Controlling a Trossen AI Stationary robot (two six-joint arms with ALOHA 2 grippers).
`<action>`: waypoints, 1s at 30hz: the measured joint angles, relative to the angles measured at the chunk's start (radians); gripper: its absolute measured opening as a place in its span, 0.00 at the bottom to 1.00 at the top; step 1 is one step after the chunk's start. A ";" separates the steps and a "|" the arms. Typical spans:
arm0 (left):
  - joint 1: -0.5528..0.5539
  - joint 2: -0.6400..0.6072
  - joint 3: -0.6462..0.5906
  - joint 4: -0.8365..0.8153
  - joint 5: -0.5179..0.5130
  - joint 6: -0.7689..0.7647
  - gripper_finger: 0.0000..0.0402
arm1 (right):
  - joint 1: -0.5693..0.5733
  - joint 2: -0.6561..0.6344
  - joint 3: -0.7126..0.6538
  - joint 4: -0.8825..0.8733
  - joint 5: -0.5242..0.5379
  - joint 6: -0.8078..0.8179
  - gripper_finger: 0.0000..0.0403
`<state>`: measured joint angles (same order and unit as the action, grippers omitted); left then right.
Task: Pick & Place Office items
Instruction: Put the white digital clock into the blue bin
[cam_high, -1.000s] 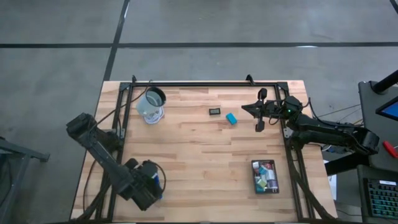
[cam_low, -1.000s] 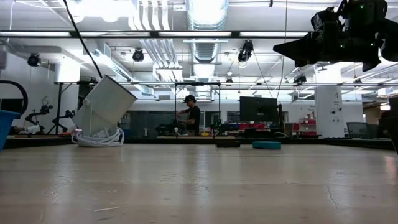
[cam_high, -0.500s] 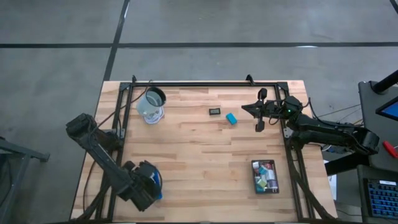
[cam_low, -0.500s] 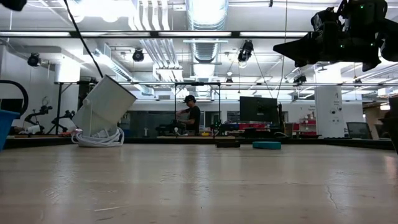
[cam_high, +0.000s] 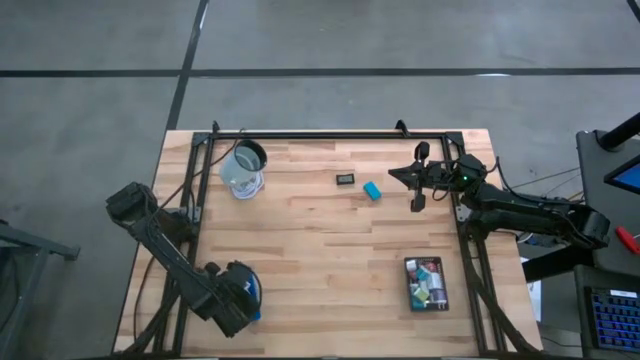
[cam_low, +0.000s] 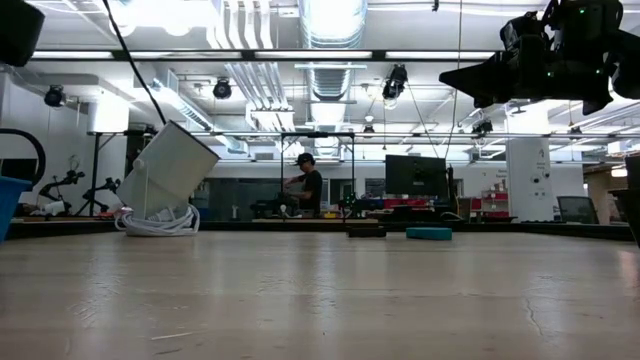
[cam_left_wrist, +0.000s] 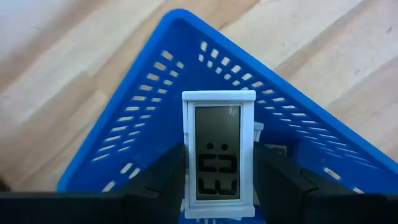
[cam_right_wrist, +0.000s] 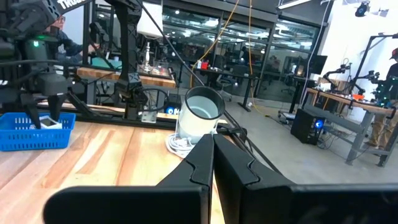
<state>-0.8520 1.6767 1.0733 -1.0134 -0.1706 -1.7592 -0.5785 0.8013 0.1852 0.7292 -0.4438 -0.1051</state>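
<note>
My left gripper hangs at the table's near left, pointing down over a blue slotted tray, shut on a white flat rectangle with a grey display face. The right wrist view shows that tray from the side, with the gripper reaching into it. A flat dark rectangle and a teal block lie flat on the wood at the far middle. My right gripper waits shut at the far right, level, above the table. My left gripper pinches the white rectangle by its two long side edges, toward one end, between its two fingers. The fingers come from above, pointing down, and point across its flat face. It lies roughly flat in the hold, face up, over a corner of the blue tray; whether it touches the tray I cannot tell.
A clear round cup leans tipped on a coiled white cord at the far left. A black tray with several small coloured pieces sits at the near right. A black frame rims the table. Bare wood lies across the middle.
My left gripper has gone down toward the blue tray with the white rectangle still in its fingers, rolling slightly. Part of the left arm has come into the top left corner of the low view.
</note>
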 joint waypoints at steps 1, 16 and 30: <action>0.000 0.000 -0.010 0.018 0.005 0.000 0.41 | 0.000 0.000 0.000 0.000 0.000 0.000 0.02; 0.000 0.000 -0.048 0.083 0.019 -0.003 0.43 | 0.000 0.000 0.000 0.000 0.000 0.000 0.02; -0.001 -0.003 -0.045 0.101 0.019 0.014 0.66 | 0.000 0.000 0.000 0.000 0.000 0.000 0.02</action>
<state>-0.8532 1.6733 1.0279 -0.9123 -0.1520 -1.7447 -0.5785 0.8013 0.1852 0.7292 -0.4438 -0.1051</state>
